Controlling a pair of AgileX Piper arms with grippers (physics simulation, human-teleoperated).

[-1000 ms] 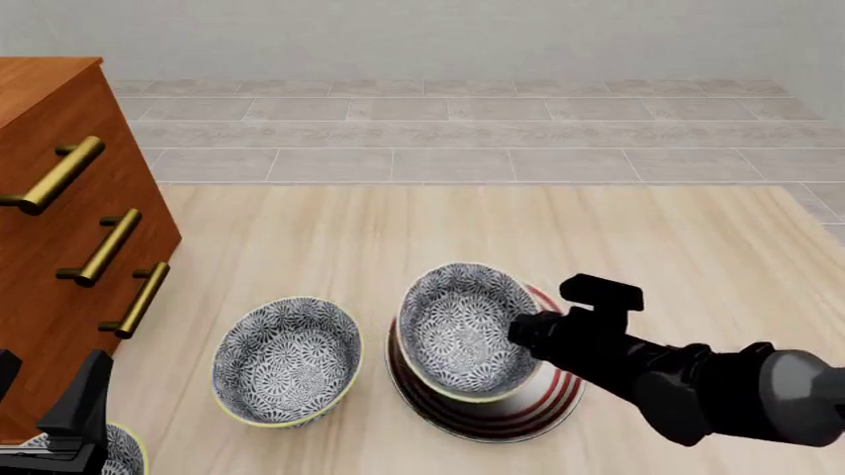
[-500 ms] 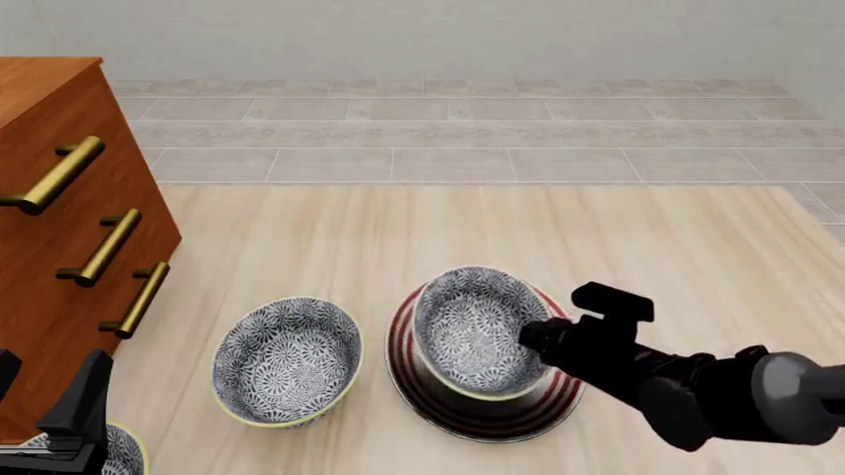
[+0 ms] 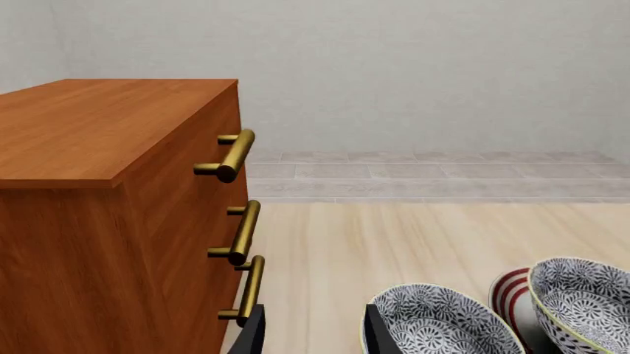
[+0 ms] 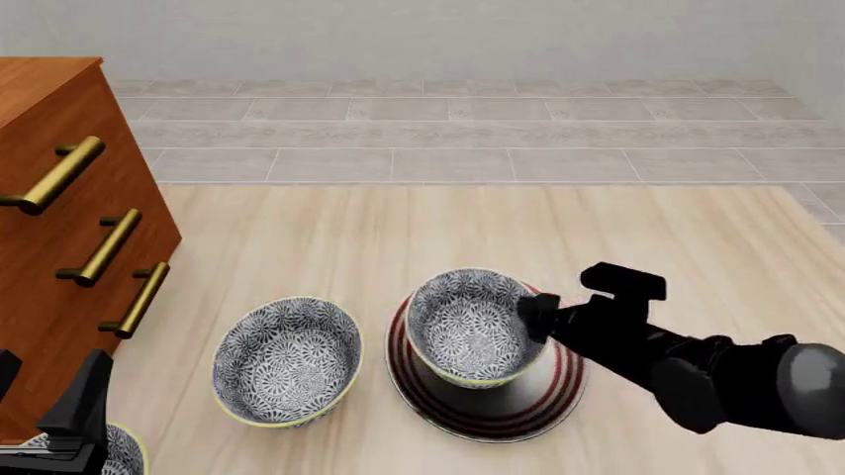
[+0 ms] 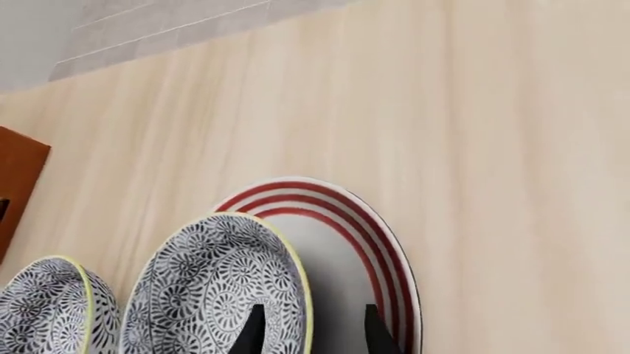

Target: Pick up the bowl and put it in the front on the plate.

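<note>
The floral bowl (image 4: 470,327) is seen over the red-ringed plate (image 4: 561,381), toward the plate's left part. The right gripper (image 4: 539,319) is at the bowl's right rim; in the right wrist view one finger lies inside the wall and one outside, and the rim stands free between wide-open fingers (image 5: 254,332). The bowl is resting on the plate.

Judged progress: pick-up, carry and release done; withdrawal not yet done.

A second floral bowl (image 4: 288,360) stands on the table just left of the plate. The left gripper (image 3: 310,332) is idle beside the wooden dresser (image 4: 53,247), fingers apart, nothing held.
</note>
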